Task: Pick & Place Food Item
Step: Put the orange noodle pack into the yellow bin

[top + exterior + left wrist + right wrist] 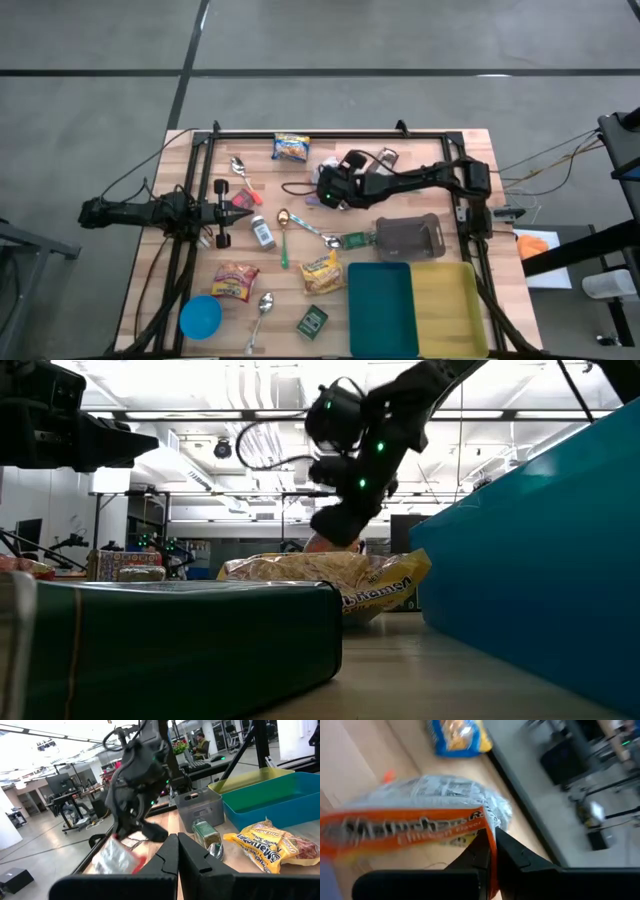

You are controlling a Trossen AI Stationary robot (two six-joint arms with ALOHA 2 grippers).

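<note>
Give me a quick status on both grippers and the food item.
Right gripper shut on the noodle packet, up near the table's far side. Left gripper shut, empty, parked at left. Nothing in the way seen.

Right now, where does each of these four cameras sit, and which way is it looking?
High view: overhead, straight down on the table; both arms show.
Low view: at tabletop height, looking level past a green tin; right gripper above.
Left wrist view: on the left arm, past its shut fingers toward the right arm.
Right wrist view: fingers pinching an orange-and-silver packet.
Shared: that packet also shows in the left wrist view.
</note>
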